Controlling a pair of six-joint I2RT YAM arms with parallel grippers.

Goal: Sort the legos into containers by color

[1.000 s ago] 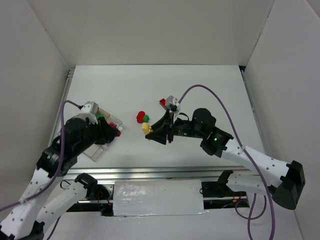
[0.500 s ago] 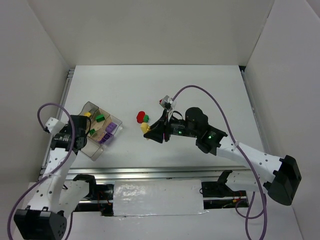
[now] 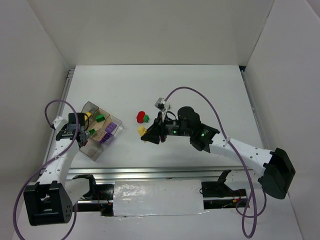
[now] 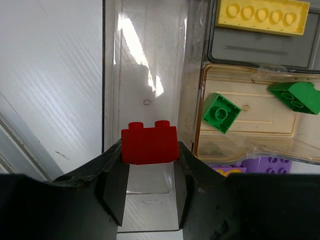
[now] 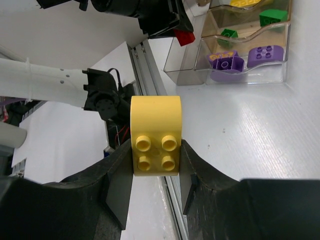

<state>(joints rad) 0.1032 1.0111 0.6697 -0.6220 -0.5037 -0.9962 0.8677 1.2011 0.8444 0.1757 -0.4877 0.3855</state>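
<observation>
Red brick pinched by left gripper shows in wrist views and top external view.

**Our white table and what rests on it**

We see a matte white table with white walls at its back and sides, and a metal rail along its near edge. On the left part sits the clear divided tray, flat on the surface. It is turned at an angle to the table edges, with one corner close to the near rail. Near the middle, well apart from the tray, a red brick and a green brick lie side by side on the bare surface. They look to be touching, with the green one on the right.
</observation>
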